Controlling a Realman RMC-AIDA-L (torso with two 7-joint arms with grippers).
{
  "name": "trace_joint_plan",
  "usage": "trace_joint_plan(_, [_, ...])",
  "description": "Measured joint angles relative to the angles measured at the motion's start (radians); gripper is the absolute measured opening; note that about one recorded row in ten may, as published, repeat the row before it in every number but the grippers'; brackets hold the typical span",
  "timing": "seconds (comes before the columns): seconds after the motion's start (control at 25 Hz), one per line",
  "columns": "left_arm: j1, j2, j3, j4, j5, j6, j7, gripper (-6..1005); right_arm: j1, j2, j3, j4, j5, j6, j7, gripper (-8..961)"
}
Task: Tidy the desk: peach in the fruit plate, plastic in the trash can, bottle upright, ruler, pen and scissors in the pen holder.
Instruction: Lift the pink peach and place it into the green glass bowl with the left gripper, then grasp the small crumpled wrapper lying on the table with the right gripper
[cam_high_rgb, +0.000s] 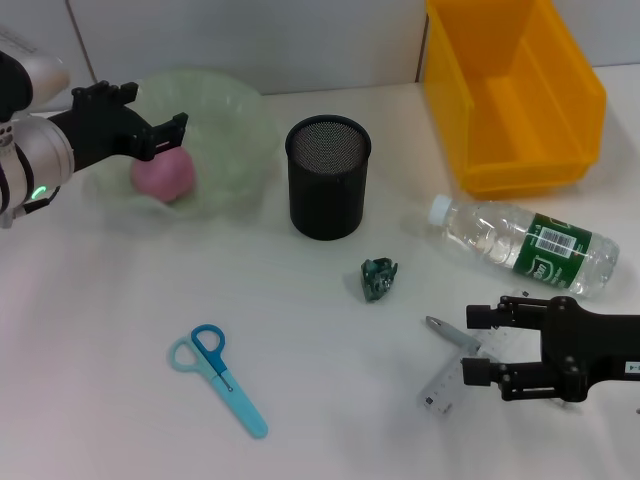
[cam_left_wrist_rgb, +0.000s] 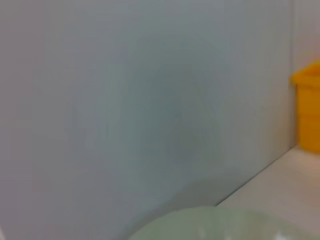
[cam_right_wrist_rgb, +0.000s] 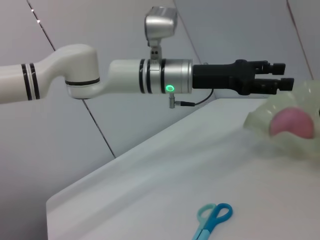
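The pink peach (cam_high_rgb: 165, 176) lies in the pale green fruit plate (cam_high_rgb: 235, 110). Just above it, my left gripper (cam_high_rgb: 160, 106) hovers open and holds nothing; the right wrist view shows the same gripper (cam_right_wrist_rgb: 283, 75) above the peach (cam_right_wrist_rgb: 294, 123). Low on the right, my right gripper (cam_high_rgb: 470, 344) is open, with its fingers above the silver pen (cam_high_rgb: 448, 331) and the clear ruler (cam_high_rgb: 443, 386). The bottle (cam_high_rgb: 525, 245) lies on its side. Green crumpled plastic (cam_high_rgb: 379, 278) sits near the black mesh pen holder (cam_high_rgb: 328, 178). Blue scissors (cam_high_rgb: 218, 378) lie at the front left.
The yellow trash can (cam_high_rgb: 515, 90) stands at the back right, behind the bottle. A wall runs along the desk's far edge. The left wrist view shows only the wall, the plate rim (cam_left_wrist_rgb: 225, 225) and a corner of the trash can (cam_left_wrist_rgb: 307, 112).
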Motion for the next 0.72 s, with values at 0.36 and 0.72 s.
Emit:
trace_joint_plan(0.36, [0.112,0.011,-0.107,0.217,-0.032,0.588,-0.113,737,-0.001,-0.002,0.004,-0.001,-0.001,-0.006,0.003,805])
trace_joint_plan(0.72, [0.122,0.06,-0.162,0.144,0.012,0.933,-0.178,724,-0.002,-0.014,0.006,-0.004,0.002,-0.008,0.007,804])
